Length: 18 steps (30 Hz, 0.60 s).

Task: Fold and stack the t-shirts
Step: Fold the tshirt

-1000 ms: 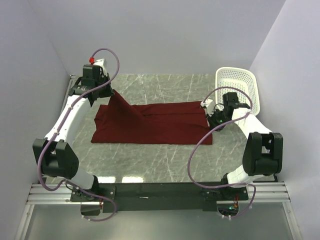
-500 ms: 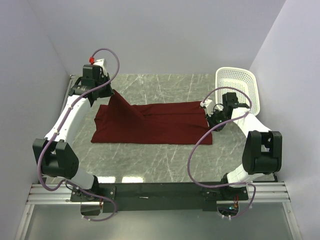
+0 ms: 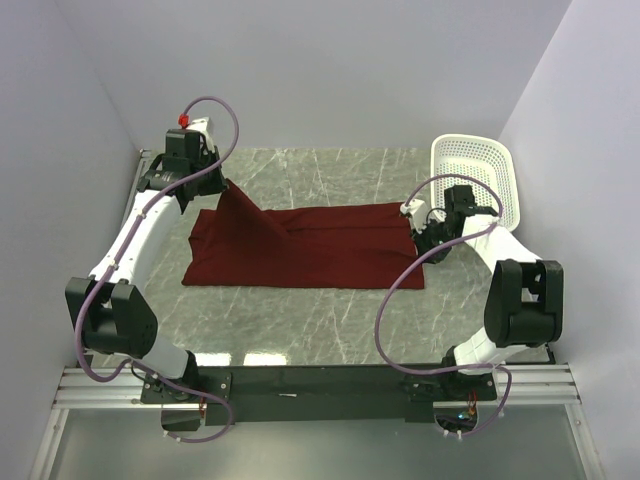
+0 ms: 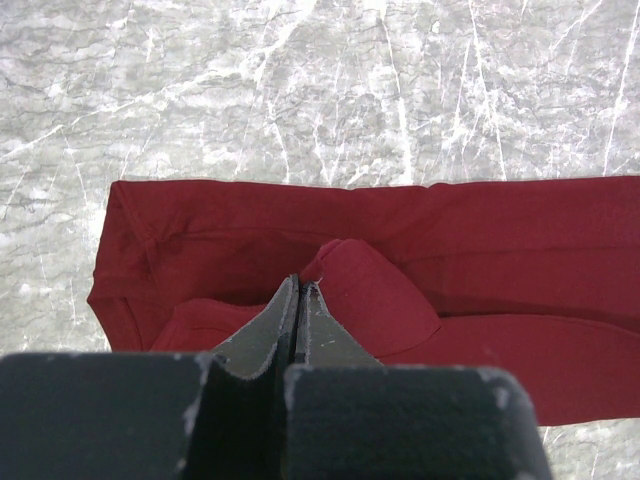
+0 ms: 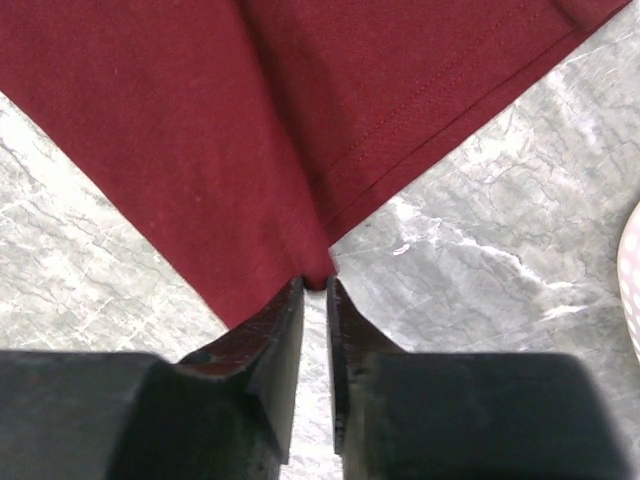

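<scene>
Now on the table (image 3: 330, 315): one dark red t-shirt (image 3: 320, 250) is spread out long and flat on the grey marbled top, between the two arms.
T-shirt's left end: a bit of cloth is pulled up into a peak, off the table; the rest of the shirt is laid flat.
Left claw (image 3: 222, 186): it is shut tight, and the top of that peak is pinched between its fingers (image 4: 275, 325). The two fingers are pressed together in the left wrist view.
T-shirt's right end: a corner is drawn into a point, and a sewn hem is seen along one edge in the right wrist view.
Right claw (image 3: 430, 243): it is held low at the right end of the shirt. Its fingers (image 5: 275, 340) are set a little apart, with only a thin gap. The pointed corner is found right at their tips. Whether the corner is nipped or only lying there cannot be told.
Basket (image 3: 478, 172): a white basket full of small holes is set at the far right of the table, just behind the right claw, and is not touched by the shirt.
</scene>
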{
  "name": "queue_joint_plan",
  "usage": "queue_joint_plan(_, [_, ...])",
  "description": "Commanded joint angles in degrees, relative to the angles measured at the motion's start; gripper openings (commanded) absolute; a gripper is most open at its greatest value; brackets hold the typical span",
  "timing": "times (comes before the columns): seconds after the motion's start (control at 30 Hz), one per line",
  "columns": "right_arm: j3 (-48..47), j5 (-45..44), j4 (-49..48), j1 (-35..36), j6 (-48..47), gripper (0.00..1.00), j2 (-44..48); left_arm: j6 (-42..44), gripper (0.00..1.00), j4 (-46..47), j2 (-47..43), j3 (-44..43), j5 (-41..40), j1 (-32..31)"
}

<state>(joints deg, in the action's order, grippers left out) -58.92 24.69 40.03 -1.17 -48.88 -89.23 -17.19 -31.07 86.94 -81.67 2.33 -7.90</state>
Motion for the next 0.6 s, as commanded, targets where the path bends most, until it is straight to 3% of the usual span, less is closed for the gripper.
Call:
queue_joint_plan(0.0, [-2.34,0.62,-0.57,-0.41,0.54,0.24,-1.12,1.11,0.01,1.98,-0.89,-2.0,0.66,0.34])
queue_joint_plan(0.17, [-3.66,1.76,-1.97,-0.41,4.31,0.49,-1.21,1.11,0.01,2.33,-1.33,-1.57,1.36,0.34])
queue_joint_plan(0.37, [-8.92,8.17,1.01,-0.24,7.05,0.52,-0.77,1.28,0.01,3.21,-3.0,0.45,2.59,0.34])
queue_joint_plan(0.57, [-16.82,21.0,8.9,2.38,4.85,0.52,-4.72,1.81,0.01,5.31,-6.25,5.1,4.88,0.34])
